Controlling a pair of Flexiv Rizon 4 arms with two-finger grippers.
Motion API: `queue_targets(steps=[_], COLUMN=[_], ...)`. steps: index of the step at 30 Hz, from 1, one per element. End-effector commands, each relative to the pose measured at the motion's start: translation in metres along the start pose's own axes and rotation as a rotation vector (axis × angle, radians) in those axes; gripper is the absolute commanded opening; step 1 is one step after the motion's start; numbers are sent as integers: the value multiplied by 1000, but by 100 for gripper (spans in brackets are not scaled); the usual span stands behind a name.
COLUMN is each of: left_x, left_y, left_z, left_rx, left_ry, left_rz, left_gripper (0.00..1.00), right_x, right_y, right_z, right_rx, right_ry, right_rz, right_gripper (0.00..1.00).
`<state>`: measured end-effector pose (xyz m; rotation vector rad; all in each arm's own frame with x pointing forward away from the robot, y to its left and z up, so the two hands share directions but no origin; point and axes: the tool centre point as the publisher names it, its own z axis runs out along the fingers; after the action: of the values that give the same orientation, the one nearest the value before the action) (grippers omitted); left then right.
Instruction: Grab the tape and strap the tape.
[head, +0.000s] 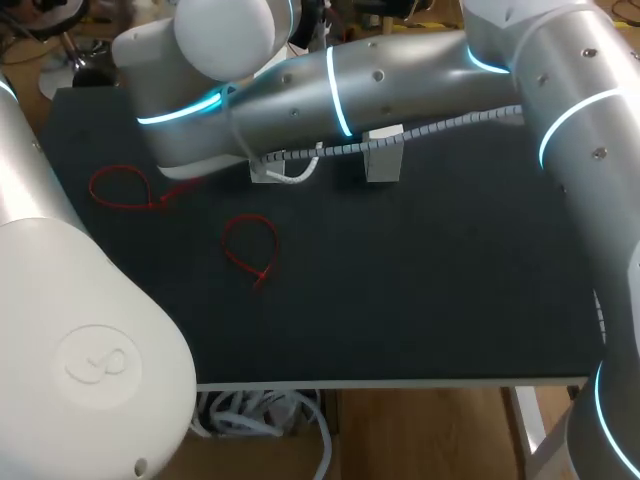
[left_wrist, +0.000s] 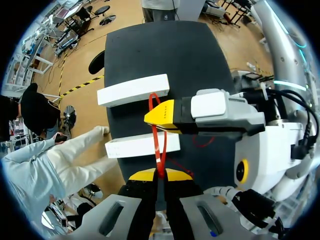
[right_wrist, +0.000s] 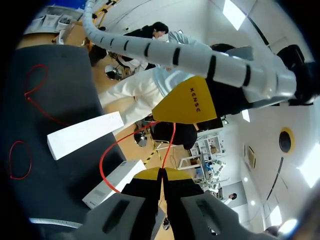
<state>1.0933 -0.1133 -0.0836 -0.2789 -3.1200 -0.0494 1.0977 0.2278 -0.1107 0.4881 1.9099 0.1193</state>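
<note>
A red zip tie (left_wrist: 160, 155) is stretched in the air between my two grippers, above two white blocks. In the left wrist view my left gripper (left_wrist: 160, 176) is shut on the tie's strap. Just ahead of it, my right gripper (left_wrist: 162, 114) pinches the same tie. In the right wrist view my right gripper (right_wrist: 162, 174) is shut on the tie, whose loop (right_wrist: 116, 144) curves out to one side. The yellow tip of my left gripper (right_wrist: 192, 102) sits close ahead. In the head view both grippers are hidden under the crossed arms.
Two more red tie loops lie on the black table (head: 420, 290), one at the left (head: 120, 187) and one nearer the middle (head: 250, 248). Two white blocks (head: 383, 152) (head: 270, 172) stand at the back under the arms.
</note>
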Motion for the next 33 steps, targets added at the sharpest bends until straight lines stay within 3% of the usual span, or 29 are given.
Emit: queue_targets(steps=[1,33], left_x=[-1,-1], left_y=[-1,-1], left_z=[-1,-1], left_rx=[-4,-4], left_ry=[4,4], left_rz=[0,0], left_gripper=[0,0], right_x=[0,5], right_y=[4,25], right_z=[-2,-3], right_rx=[5,-22], right_ry=[9,24], right_rz=[-4,-7], right_gripper=[0,0])
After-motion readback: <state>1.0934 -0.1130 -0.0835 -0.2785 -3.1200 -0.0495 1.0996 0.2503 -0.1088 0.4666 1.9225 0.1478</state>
